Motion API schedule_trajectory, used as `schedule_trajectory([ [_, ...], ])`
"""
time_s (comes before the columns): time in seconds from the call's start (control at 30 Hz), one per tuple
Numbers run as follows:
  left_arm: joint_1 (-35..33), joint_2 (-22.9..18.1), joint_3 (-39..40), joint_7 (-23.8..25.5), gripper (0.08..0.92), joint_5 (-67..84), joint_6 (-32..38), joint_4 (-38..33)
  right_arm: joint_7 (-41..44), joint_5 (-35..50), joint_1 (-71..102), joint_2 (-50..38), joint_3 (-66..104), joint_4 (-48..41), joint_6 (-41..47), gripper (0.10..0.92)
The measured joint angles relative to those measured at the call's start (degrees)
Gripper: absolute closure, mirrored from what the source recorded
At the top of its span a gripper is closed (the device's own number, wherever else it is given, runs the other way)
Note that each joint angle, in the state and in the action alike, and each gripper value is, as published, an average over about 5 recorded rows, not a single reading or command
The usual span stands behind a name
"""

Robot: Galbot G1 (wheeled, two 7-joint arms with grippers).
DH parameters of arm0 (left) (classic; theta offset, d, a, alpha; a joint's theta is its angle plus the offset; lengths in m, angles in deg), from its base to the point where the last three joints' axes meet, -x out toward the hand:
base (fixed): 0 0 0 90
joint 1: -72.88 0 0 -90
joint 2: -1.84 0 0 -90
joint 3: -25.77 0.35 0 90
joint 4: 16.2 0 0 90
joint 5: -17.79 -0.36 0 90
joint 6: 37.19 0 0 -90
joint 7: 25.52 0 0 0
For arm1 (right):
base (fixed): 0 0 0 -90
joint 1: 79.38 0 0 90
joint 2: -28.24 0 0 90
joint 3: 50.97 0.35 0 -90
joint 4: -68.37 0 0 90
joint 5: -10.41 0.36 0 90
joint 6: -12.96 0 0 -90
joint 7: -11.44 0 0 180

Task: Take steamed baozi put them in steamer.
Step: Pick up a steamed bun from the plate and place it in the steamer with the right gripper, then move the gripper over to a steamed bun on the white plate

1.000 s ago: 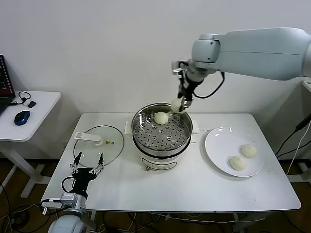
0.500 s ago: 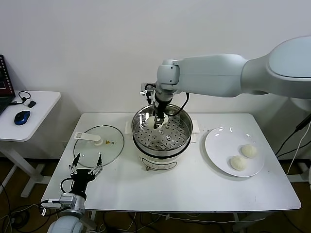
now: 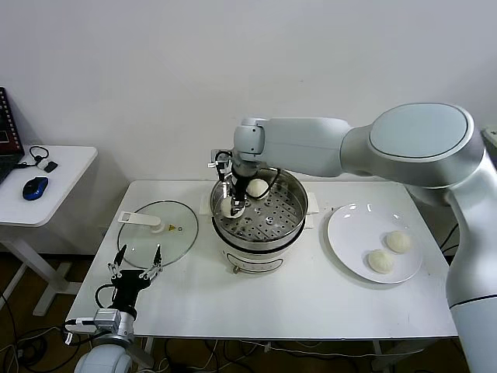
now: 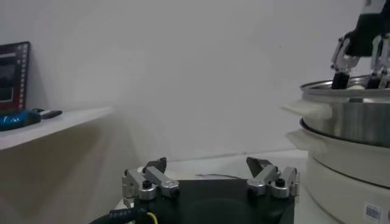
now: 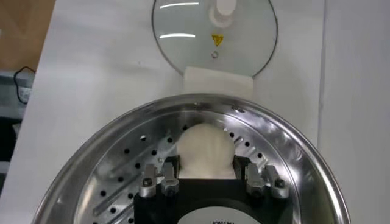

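The surface (image 3: 311, 303) is carrying the steamer (image 3: 260, 233) at its back middle, a plate (image 3: 349, 233) toward its right edge and a glass lid (image 3: 175, 241) toward its left edge. The right arm is reaching across into the steamer, and the right claw (image 3: 230, 203) is sitting low by the pot's left wall, its fingers (image 5: 163, 178) partly open and opening at both sides of a baozi (image 5: 206, 150). A second baozi (image 3: 256, 187) is lying on the perforated tray near the steamer's back rim. Two more buns (image 3: 398, 242) are resting side by side on the right part of the plate. The left claw (image 3: 138, 261) is waiting spread open, holding nothing, at the surface's front left edge, just before the lid
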Motion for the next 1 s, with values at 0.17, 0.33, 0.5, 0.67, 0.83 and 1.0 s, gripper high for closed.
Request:
schedule_trajectory([
  [0.17,0.0,0.0,0.0,0.0,0.177,0.0,0.0,0.0,-0.2,-0.5,0.8,0.4,0.6,-1.1,-0.1,0.31],
  [0.33,-0.1,0.0,-0.2,0.0,0.177,0.0,0.0,-0.2,0.0,-0.5,0.4,0.1,0.8,-1.2,-0.2,0.215],
  [0.5,-0.5,0.0,-0.7,0.0,0.177,0.0,0.0,-0.6,1.2,0.0,-2.6,-1.6,-0.4,0.8,-1.0,0.203],
  [0.67,-1.0,0.1,-1.1,0.0,0.177,0.0,-0.1,-1.1,3.4,0.3,-7.6,-5.1,-2.8,4.3,-2.6,0.203],
  [0.83,-1.5,-0.1,-1.2,0.0,0.177,-0.4,-0.1,-1.6,6.4,-0.8,-12.9,-10.9,-5.8,8.6,-5.3,0.203],
  [1.0,-2.1,-0.7,-1.3,-0.1,0.177,-1.0,-0.1,-1.9,9.5,-3.9,-16.9,-18.7,-8.9,11.8,-9.6,0.203],
])
